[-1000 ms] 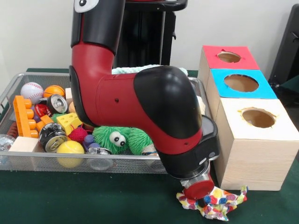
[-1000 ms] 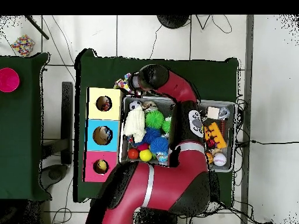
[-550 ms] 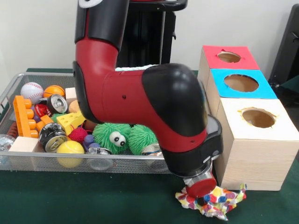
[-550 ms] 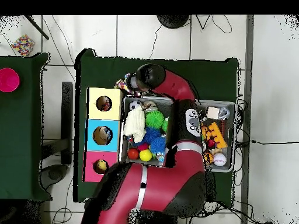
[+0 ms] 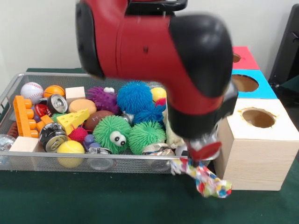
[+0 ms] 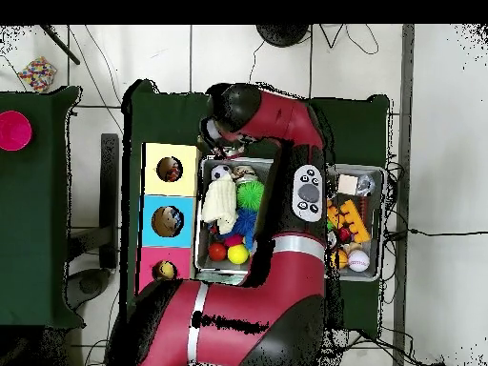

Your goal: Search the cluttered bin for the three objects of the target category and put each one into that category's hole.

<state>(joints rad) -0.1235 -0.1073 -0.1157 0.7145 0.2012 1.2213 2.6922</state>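
A crumpled cloth with coloured dots (image 5: 210, 183) hangs off the table, just in front of the wooden box. It dangles from my gripper (image 5: 196, 161), which is shut on its upper end under a red cap. The pale box with a round hole (image 5: 258, 117) stands right beside it, with the blue box (image 5: 250, 83) and red box (image 5: 243, 57) behind. In the overhead view my wrist (image 6: 229, 112) hovers past the yellow-topped box (image 6: 152, 157), and the cloth is hidden beneath it. A white cloth (image 6: 221, 203) lies in the bin.
The wire mesh bin (image 5: 28, 161) holds a green fuzzy toy with eyes (image 5: 112, 133), a blue puffy ball (image 5: 134, 96), a baseball (image 5: 31, 91), cans (image 5: 51, 136), a cheese wedge (image 5: 72, 121) and an orange brick (image 5: 21, 114). My bulky arm covers the bin's right end.
The gripper has risen from the table with the dotted cloth, which now hangs free. The arm swung up, uncovering the puffy balls in the middle of the bin.
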